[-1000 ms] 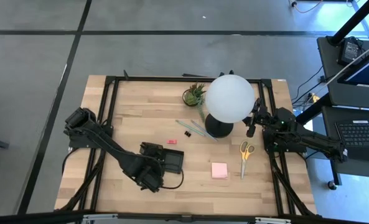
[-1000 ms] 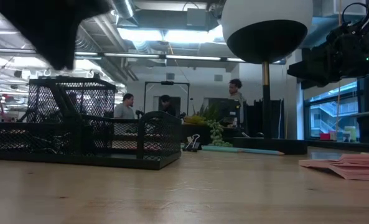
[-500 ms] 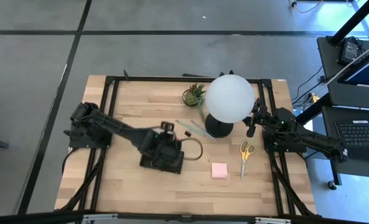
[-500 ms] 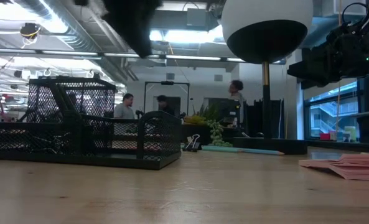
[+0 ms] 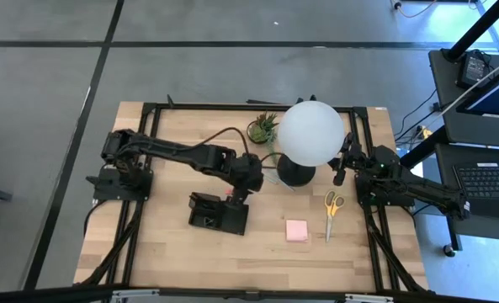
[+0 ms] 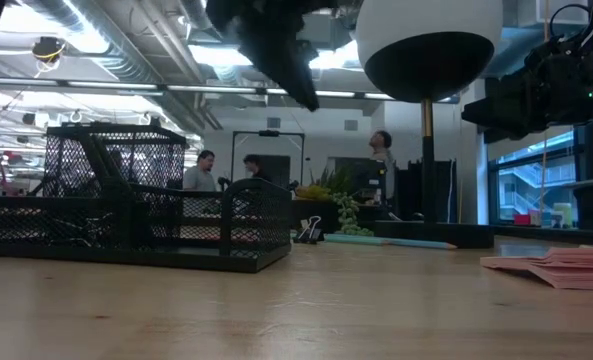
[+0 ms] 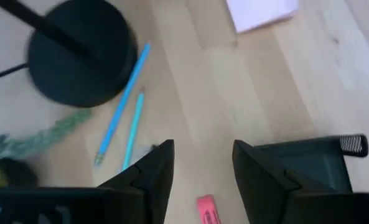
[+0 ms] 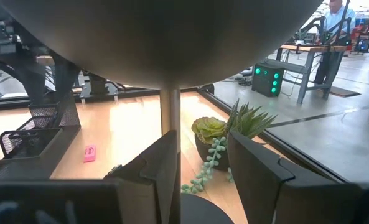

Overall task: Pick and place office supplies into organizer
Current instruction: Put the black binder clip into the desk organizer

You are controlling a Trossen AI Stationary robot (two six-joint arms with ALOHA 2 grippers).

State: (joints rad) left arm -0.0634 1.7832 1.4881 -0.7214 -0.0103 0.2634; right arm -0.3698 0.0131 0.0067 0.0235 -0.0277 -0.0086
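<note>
The black mesh organizer (image 5: 220, 212) stands on the table's near middle. My left gripper (image 5: 247, 187) hangs open above the table just beyond it, near the lamp base (image 7: 78, 56), with nothing between its fingers. Below it in the left wrist view lie a small pink eraser (image 7: 207, 208) and two pale pencils (image 7: 125, 102). The pink sticky pad (image 5: 297, 231) and the yellow-handled scissors (image 5: 333, 210) lie to the right. A binder clip (image 6: 311, 230) stands by the pencils. My right gripper (image 8: 203, 162) waits open at the table's right, level, facing the lamp pole.
A white globe lamp (image 5: 310, 133) on a black base stands at the far middle, with a small potted plant (image 5: 263, 128) beside it. People stand in the room beyond the table (image 6: 201, 170). Bare wood lies along the near edge.
My left arm has swung from the table's near side, by the organizer's near left corner, over the organizer toward the far right and the lamp base, rising a little and turning about its wrist. The organizer and the loose supplies have stayed in place.
</note>
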